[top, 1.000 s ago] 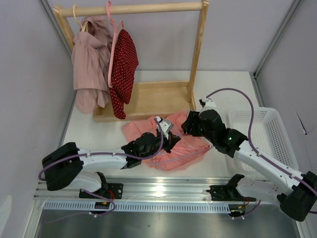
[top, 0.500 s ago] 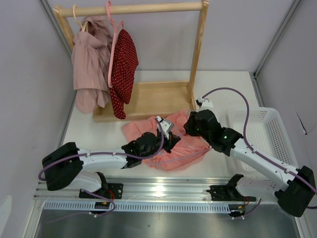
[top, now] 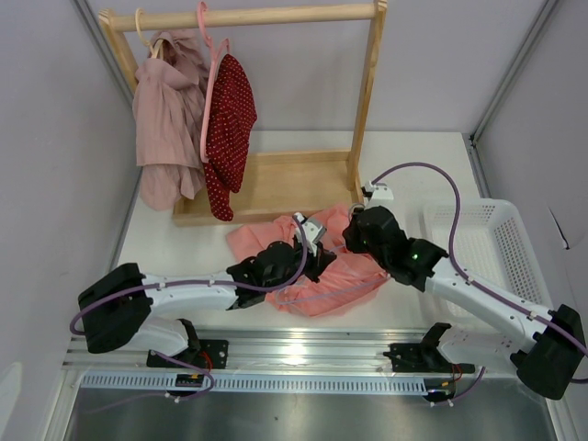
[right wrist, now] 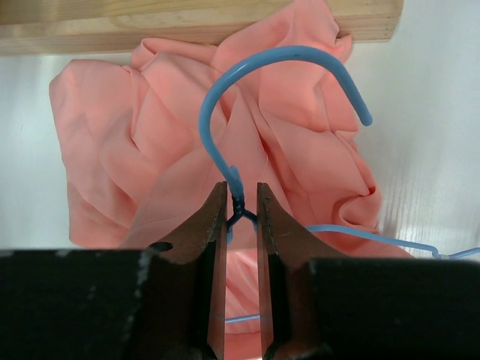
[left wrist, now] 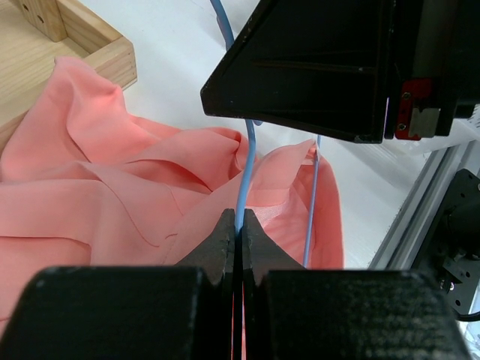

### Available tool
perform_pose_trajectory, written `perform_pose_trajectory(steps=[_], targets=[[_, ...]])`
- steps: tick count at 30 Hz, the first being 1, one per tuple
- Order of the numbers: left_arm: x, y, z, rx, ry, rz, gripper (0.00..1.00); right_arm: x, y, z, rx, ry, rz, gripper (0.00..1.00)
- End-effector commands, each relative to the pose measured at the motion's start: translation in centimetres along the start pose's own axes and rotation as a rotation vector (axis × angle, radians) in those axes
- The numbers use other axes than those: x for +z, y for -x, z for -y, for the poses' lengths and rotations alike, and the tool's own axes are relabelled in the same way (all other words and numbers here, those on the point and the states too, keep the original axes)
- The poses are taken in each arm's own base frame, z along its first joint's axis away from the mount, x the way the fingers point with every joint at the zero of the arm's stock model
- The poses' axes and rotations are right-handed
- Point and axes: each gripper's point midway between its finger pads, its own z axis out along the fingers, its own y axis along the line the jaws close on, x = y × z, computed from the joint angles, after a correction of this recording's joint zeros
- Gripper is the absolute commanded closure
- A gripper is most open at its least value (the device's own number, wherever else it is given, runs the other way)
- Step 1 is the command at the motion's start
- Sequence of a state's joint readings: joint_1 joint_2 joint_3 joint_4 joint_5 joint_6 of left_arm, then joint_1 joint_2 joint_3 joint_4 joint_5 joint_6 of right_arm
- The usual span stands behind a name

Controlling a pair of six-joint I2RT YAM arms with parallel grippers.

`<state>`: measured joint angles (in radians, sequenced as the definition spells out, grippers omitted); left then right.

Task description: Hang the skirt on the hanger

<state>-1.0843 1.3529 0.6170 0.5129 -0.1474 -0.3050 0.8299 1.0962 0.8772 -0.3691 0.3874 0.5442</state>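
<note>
The salmon-pink skirt lies crumpled on the white table in front of the wooden rack, also shown in both wrist views. The light-blue wire hanger is held up above it, hook towards the rack. My left gripper is shut on one blue wire of the hanger. My right gripper straddles the twisted neck below the hook, its jaws narrow but with a gap still showing beside the wire. The two grippers face each other closely over the skirt.
The wooden rack stands just behind the skirt. On its bar hang a dark red dotted garment on a pink hanger and a mauve-pink garment. A white basket sits to the right. A metal rail runs along the near edge.
My right gripper has shifted slightly left onto the hanger's neck and its jaws have narrowed a lot. The left arm has barely moved, still holding the wire.
</note>
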Motion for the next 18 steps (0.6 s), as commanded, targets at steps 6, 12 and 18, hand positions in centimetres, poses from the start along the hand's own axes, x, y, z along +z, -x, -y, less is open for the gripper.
perform_pose_trajectory(steps=[6, 12, 18], targets=[[-0.3, 3.7, 0.3, -0.005, 0.035, 0.051, 0.83, -1.4, 2.5, -1.2, -0.019, 0.03, 0.083, 1.0], [-1.2, 4.6, -0.1, 0.011, 0.066, 0.03, 0.68, -1.8, 1.9, -1.2, -0.027, 0.034, 0.082, 1.0], [-3.0, 5.8, 0.0, 0.016, 0.065, 0.034, 0.52, -1.9, 1.5, -1.1, -0.035, 0.033, 0.08, 1.0]])
